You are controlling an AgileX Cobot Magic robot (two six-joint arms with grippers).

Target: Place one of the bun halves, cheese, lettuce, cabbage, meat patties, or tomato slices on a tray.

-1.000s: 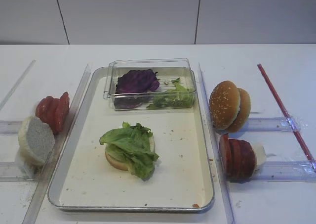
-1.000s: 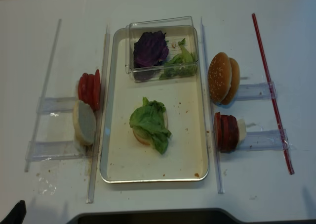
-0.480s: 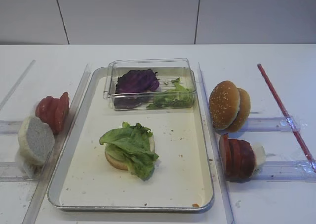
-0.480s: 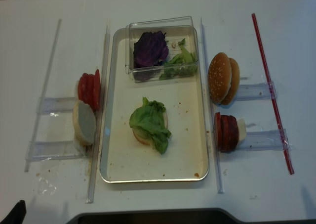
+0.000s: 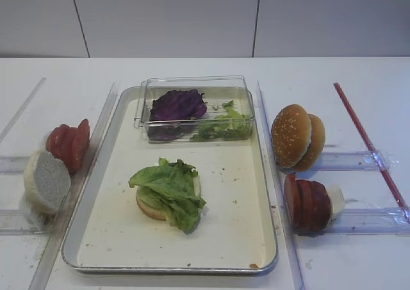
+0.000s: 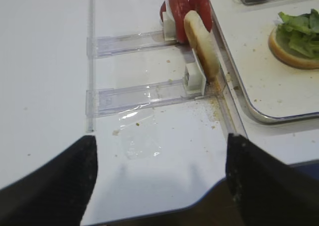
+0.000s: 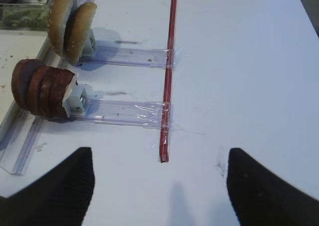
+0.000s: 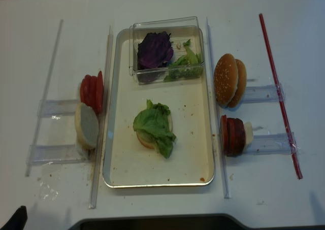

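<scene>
One tray (image 5: 122,194): bun half (image 5: 150,208), lettuce (image 5: 170,186) | box (image 5: 192,85): cabbage (image 5: 177,104)

Cream tray (image 5: 246,194), bright-green lettuce (image 5: 170,187), purple cabbage (image 5: 177,104), sesame-speckled golden bun halves (image 5: 291,135), brown-red meat patties (image 5: 306,203), pinkish-red tomato slices (image 5: 69,143).

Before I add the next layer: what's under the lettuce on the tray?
A pale bun half shows beneath the lettuce on the tray. Its top face is mostly covered, so anything between them is hidden.
</scene>
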